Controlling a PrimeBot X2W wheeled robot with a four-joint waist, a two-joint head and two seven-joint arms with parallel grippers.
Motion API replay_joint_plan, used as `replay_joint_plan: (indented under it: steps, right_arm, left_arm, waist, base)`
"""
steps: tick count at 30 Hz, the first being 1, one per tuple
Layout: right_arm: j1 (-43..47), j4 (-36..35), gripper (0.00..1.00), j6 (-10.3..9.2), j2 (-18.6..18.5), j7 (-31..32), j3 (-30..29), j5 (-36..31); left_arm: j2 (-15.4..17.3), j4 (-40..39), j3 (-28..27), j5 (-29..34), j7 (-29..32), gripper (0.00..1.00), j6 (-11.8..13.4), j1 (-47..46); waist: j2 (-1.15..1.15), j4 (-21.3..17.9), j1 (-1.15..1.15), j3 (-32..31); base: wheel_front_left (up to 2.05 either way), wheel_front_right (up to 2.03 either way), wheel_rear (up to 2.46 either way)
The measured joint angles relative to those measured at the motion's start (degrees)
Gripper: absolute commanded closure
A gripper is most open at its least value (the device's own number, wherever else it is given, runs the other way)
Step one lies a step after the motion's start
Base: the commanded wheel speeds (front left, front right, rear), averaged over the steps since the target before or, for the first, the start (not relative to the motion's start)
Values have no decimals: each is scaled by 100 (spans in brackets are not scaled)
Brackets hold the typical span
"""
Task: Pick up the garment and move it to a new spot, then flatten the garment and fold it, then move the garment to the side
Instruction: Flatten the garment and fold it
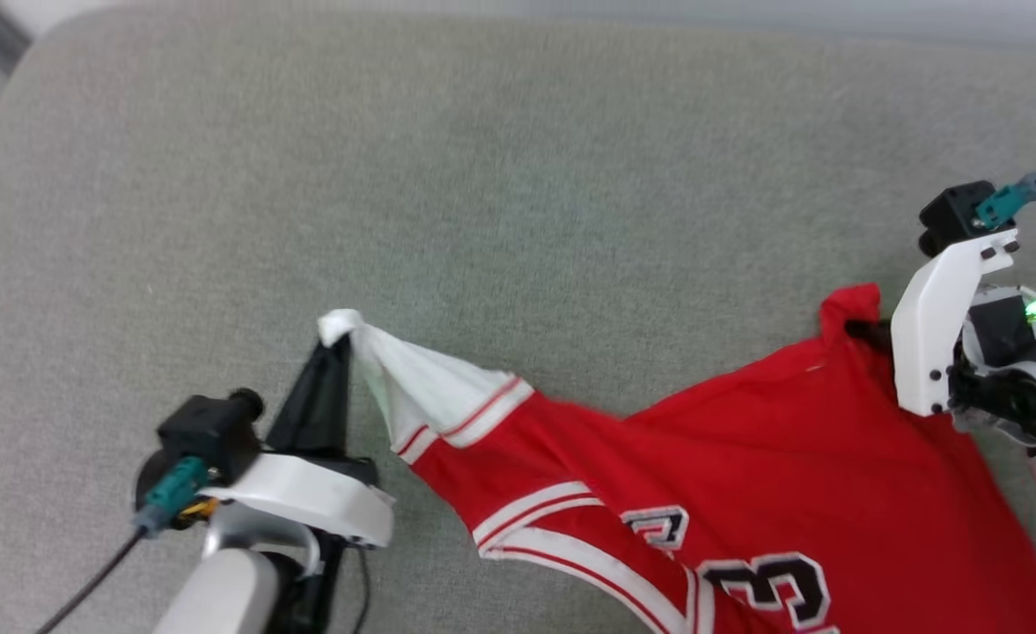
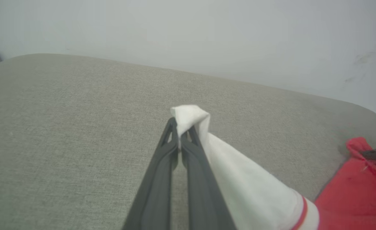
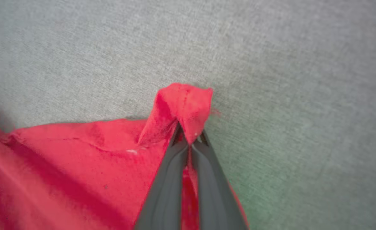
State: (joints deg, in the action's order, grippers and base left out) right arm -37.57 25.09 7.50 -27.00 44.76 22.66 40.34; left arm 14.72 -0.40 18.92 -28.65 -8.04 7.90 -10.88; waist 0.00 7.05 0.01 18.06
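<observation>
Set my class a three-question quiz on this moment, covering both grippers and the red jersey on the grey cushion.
1. True or false: the left gripper is shut on a white sleeve of the garment.
2. Pick one: the cloth pinched by the right gripper is A) white, B) red, C) black.
3. Fill the gap: the number on the chest is ____ with a white outline.

Key: 1 true; 2 B; 3 black.
</observation>
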Motion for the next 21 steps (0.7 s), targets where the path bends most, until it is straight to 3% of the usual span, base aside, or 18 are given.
replay_joint_plan:
  steps: [10,16,21]
  right_arm:
    - [-7,-47,100,1,45,-1307,-311,-337]
    - [-230,18,100,1,301,-1918,-602,-591]
    - [-763,112,100,1,464,-2319,-787,-787]
  left_arm:
    - [531,81,-537,-210,285,100,1,-429]
    - [637,592,-746,-460,541,100,-155,-1390]
    - [672,1266,-838,-552,687,100,-296,-2475]
  waist:
    - [0,-280,-1,-941]
    - [0,-590,-1,-1310]
    - [0,-790,-1,-1266]
  base:
    - [0,0,0]
    - [0,0,0]
    - [0,0,0]
